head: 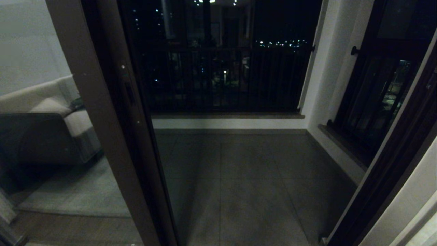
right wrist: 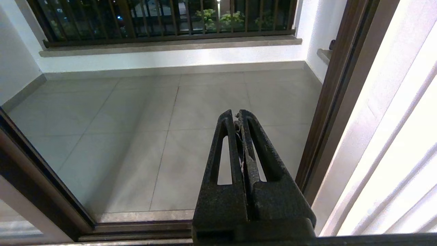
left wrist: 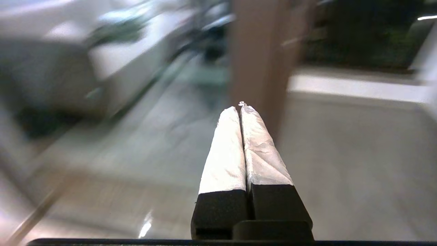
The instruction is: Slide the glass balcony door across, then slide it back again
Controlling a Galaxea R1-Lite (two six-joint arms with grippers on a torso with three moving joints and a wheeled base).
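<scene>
Head view shows the glass balcony door standing left of the open doorway, a heavy, rigid, breakable panel best pushed at its recessed handle slot, while the left gripper and right gripper are both closed and empty.

Night outside; city lights beyond black railing. Balcony floor grey tile, dim. White wall at right, barred window set in it. Indoors at left: pale sofa on grey rug.
</scene>
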